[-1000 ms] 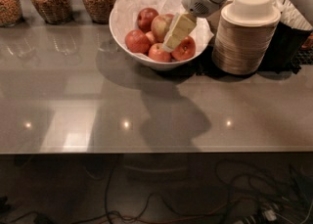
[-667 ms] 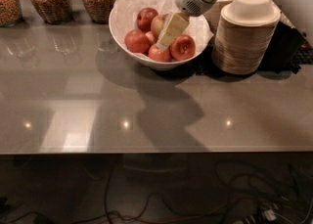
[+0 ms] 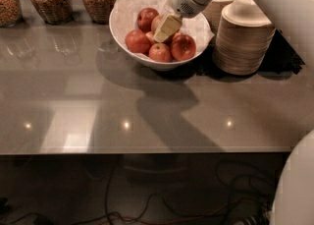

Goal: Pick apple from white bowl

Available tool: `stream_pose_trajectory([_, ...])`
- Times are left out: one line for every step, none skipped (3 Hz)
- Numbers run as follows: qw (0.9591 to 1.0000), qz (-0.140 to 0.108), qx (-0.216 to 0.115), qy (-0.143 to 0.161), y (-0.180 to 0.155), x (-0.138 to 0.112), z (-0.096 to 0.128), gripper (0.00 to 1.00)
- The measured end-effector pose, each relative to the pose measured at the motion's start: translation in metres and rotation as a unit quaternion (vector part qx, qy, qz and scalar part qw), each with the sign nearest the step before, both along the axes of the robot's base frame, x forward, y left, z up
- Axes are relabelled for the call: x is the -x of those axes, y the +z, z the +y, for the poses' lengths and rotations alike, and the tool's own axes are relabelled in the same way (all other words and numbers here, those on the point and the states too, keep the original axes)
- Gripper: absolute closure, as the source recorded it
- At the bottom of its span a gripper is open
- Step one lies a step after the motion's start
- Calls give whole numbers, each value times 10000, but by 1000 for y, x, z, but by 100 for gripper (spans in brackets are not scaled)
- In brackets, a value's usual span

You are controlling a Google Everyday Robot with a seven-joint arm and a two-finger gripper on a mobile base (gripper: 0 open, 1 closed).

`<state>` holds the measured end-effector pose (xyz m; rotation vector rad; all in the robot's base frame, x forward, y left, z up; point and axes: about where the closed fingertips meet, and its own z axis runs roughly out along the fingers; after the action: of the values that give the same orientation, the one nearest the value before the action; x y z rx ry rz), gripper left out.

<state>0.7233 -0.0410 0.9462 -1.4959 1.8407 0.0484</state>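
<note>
The white bowl (image 3: 122, 15), lined with crinkled white paper, stands at the back of the table and holds several apples. The pale yellow-green apple (image 3: 156, 22) lies in the middle of the pile, partly hidden behind my gripper. Darker red apples (image 3: 137, 41) lie around it. My gripper (image 3: 166, 28) reaches down from the upper right into the bowl. Its cream tip rests against the right side of the pale apple, just above the red apples at the front.
A tall stack of beige disposable bowls (image 3: 243, 42) stands right of the white bowl, close under my arm. Glass jars (image 3: 49, 0) of grain line the back left. The table's front edge (image 3: 147, 148) runs across the lower middle, with cables on the floor below.
My gripper has moved a little left and deeper over the apples, from the right part of the bowl onto the pale apple. The apples have not moved.
</note>
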Motion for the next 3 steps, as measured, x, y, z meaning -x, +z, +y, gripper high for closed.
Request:
stream_pose_trajectory([9999,119,17,-51,-10,-6,1,19])
stream_pose_trajectory([9997,222,32,-90,-19,-10,2,20])
stream_pose_trajectory([9996,265,41,-108,-23,-12,3,30])
